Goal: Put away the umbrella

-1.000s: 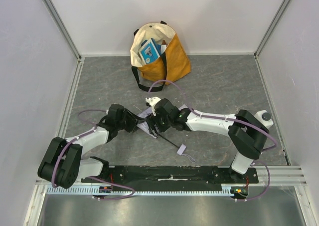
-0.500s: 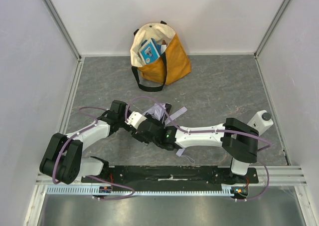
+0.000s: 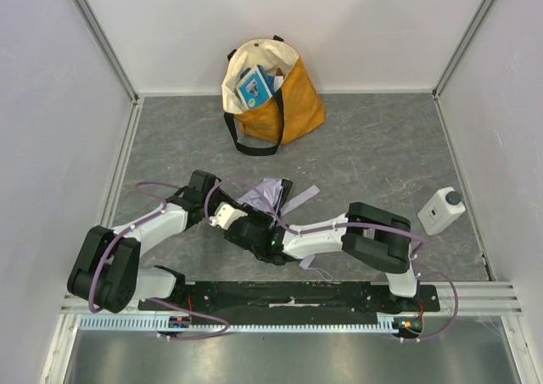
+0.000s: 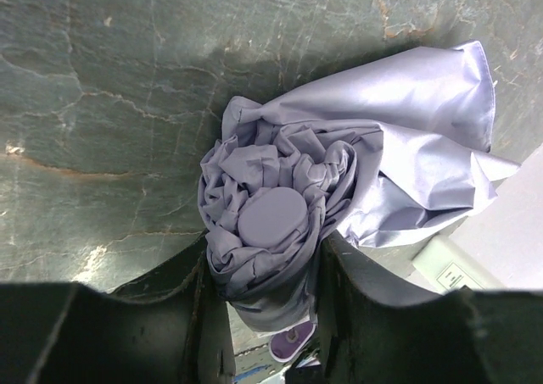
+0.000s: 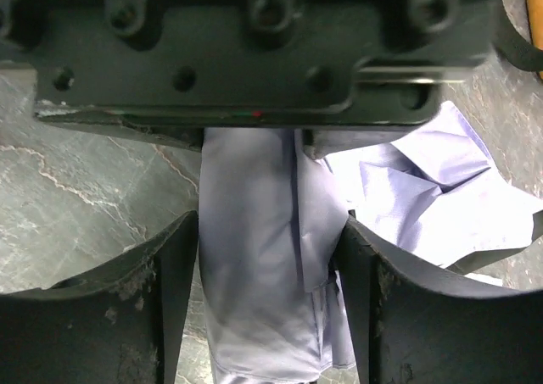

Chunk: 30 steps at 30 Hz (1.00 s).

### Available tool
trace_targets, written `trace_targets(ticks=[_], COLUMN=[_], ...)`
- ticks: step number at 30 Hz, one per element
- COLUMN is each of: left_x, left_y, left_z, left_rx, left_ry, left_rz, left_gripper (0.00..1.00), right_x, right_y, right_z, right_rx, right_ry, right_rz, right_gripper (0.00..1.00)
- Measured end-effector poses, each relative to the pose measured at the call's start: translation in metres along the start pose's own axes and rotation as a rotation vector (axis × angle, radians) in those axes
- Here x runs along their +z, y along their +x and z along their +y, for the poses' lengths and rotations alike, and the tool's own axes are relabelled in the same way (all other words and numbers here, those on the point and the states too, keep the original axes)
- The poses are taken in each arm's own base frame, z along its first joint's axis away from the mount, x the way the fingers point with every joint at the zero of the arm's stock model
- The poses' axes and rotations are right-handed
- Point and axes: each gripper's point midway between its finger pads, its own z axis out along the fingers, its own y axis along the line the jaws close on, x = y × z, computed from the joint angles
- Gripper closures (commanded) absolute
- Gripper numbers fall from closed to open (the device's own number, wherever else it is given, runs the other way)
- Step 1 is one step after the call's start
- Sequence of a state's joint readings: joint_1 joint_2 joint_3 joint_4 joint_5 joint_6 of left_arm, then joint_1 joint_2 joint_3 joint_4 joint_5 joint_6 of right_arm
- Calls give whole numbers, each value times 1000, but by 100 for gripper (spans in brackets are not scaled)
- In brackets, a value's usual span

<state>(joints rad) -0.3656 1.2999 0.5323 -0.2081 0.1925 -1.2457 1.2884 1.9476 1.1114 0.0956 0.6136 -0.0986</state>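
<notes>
Now my left hand (image 4: pixel 265 261) is clamped on the umbrella (image 4: pixel 382 138) at its cap end. My right hand (image 5: pixel 267 231) straddles the loose canopy alongside; whether it grips, I cannot tell. I should gather every fold between those fingers (image 5: pixel 170 299) before squeezing.

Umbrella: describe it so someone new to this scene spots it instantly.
On the grey table, just below the mustard tote bag in the top view, is the umbrella. Its crumpled pale-lavender fabric sets it apart from the bag and the boxy white bottle.

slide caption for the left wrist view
Left gripper clamps the bunched lavender umbrella over the grey table.
</notes>
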Motion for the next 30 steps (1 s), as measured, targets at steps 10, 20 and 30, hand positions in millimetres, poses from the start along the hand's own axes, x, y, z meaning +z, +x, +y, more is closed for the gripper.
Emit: trace_targets(ticks=[10, 20, 30], left_x=[-2, -8, -32], left_y=[9, 13, -1], left_z=[7, 12, 13], left_rx=[5, 6, 14], left_ry=[-38, -31, 161], left_rz=[11, 5, -120], left_gripper=[98, 58, 6], right_x=[-2, -8, 2], right_y=[14, 17, 12], right_z=[7, 21, 14], right_rx=[31, 174, 397], right_ry=[54, -70, -343], right_rz=[16, -47, -121], right_gripper=[100, 100, 100])
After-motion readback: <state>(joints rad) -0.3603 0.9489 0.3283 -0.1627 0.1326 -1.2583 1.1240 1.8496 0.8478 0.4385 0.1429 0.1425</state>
